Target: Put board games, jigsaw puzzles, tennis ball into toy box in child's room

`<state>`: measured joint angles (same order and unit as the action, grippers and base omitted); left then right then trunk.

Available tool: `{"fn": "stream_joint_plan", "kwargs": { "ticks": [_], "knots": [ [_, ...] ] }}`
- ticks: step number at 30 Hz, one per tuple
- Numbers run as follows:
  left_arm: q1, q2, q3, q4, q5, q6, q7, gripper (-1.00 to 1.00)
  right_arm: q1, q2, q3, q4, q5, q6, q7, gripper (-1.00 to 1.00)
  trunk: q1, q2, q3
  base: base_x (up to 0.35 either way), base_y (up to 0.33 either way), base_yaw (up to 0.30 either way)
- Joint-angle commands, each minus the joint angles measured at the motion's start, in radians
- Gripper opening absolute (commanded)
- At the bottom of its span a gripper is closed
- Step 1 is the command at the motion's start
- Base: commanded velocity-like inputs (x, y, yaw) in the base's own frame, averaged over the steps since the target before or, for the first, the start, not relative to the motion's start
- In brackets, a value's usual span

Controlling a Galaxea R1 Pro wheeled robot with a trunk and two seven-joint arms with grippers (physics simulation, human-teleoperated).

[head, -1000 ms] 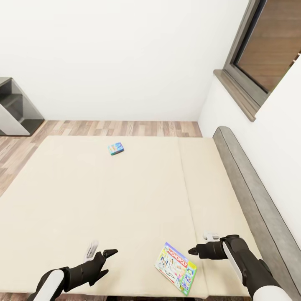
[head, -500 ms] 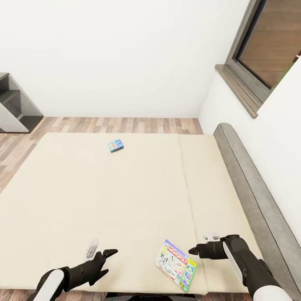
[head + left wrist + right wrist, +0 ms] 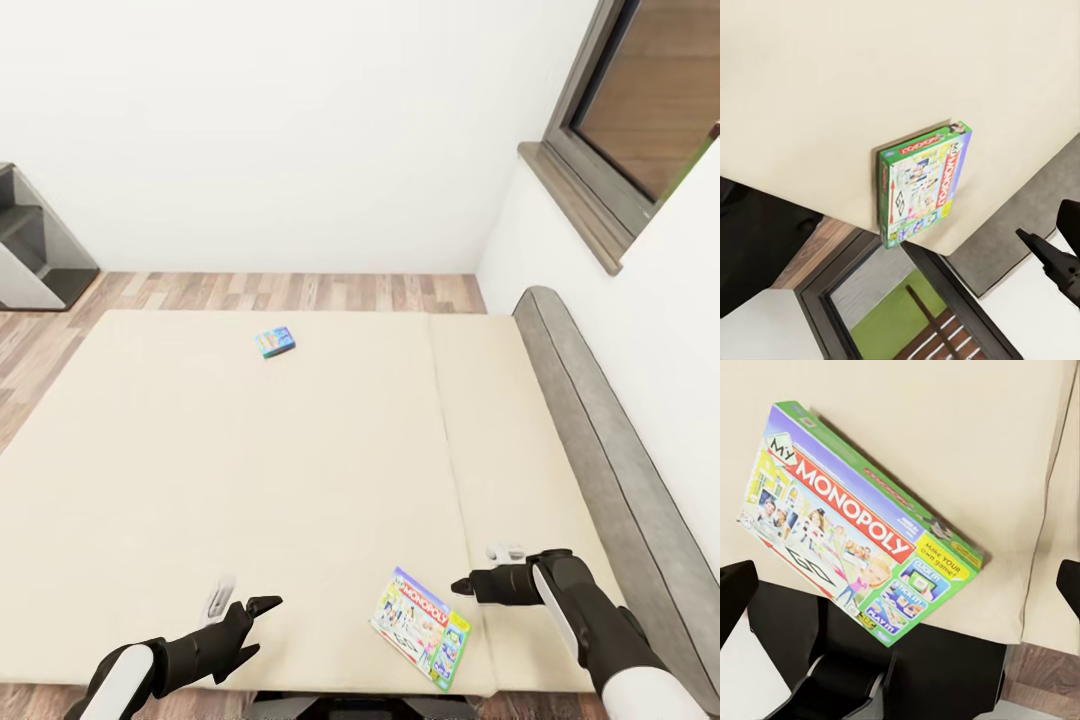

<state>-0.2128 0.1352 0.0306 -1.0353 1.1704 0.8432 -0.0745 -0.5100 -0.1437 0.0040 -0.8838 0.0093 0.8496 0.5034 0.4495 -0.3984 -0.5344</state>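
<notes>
Both open, empty: right hand beside Monopoly box; left hand farther. Overhanging bed edge; could slip off if nudged.

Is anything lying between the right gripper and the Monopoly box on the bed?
Nothing visible. The right gripper hovers just beside the Monopoly box, with only bare mattress between them. The box's corner overhangs the bed's near edge.

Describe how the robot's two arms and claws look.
Both arms have glossy white shells that give way to black wrist sections. The left claw has two black fingers and a pale grey piece by the wrist. The right claw is also black, with a small pale grey piece on top.
</notes>
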Motion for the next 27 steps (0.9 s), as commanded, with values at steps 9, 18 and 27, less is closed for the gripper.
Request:
{"fn": "stream_joint_plan", "kwargs": {
  "ticks": [9,18,27],
  "knots": [
    [-0.001,0.000,0.000,-0.016,-0.006,0.005,-0.006,1.00,-0.015,0.000,-0.011,0.013,0.001,-0.045,0.003,1.00,0.000,-0.002,-0.016,0.000,0.000,0.000],
    [-0.001,0.000,0.001,-0.030,-0.005,0.005,-0.006,1.00,-0.019,0.001,-0.015,0.037,0.000,-0.084,0.003,1.00,0.000,-0.002,-0.031,0.000,0.000,0.000],
    [-0.001,0.000,0.004,-0.041,-0.005,0.005,-0.007,1.00,-0.020,0.002,-0.016,0.048,0.000,-0.099,0.003,1.00,0.000,-0.002,-0.045,0.000,0.000,0.000]
  ]
}}
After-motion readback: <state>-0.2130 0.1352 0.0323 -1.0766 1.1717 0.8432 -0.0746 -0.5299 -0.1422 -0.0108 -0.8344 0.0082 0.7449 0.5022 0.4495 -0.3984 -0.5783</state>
